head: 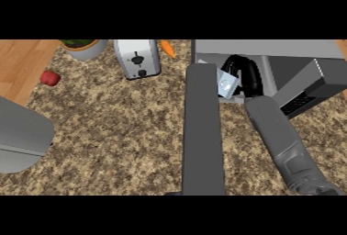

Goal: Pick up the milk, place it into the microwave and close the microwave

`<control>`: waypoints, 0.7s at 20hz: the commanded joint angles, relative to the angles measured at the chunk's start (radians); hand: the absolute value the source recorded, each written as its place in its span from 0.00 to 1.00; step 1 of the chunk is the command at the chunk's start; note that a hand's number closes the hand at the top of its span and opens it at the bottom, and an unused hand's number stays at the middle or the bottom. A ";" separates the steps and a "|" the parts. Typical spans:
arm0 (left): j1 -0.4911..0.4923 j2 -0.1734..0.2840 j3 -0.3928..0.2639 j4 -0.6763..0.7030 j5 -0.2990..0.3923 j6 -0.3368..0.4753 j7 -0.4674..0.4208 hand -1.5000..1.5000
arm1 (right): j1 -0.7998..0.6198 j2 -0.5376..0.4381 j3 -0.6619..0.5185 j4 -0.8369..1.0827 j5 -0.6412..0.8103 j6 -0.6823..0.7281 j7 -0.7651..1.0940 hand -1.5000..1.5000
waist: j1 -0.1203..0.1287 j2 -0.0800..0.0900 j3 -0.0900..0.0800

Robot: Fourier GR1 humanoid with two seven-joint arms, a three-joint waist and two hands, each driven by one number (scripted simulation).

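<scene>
One smooth grey tubular forearm, the right one, with darker grey wrist cuff, black right hand (245,75)

left hand: not to be seen; the left forearm (203,133) is not to be seen either.
right hand (247,75): black, inside the microwave's opening, curled round the milk (228,85); fingers hard to tell apart against the dark interior.
milk: only part shows, the rest covered by the hand and the open microwave door.
microwave: top cut by the upper edge.
plant pot (86,48): cut off at the top.
carrot (167,48): only partly in view.
grey object (20,137): cut by the left edge, unidentifiable.
</scene>
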 commanded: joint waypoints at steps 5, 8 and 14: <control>-0.078 0.026 -0.020 0.038 -0.016 0.031 0.016 0.00 | -0.144 -0.067 -0.051 0.159 0.019 -0.119 -0.001 1.00 | 0.031 0.019 0.002; -0.055 0.023 -0.022 0.021 0.000 0.004 0.008 0.00 | -0.144 -0.085 -0.066 0.164 0.024 -0.217 -0.035 1.00 | 0.045 0.023 0.002; -0.107 0.046 -0.045 0.086 -0.017 0.001 0.016 0.00 | -0.181 -0.133 -0.036 0.220 0.081 -0.287 -0.040 1.00 | 0.065 0.042 0.003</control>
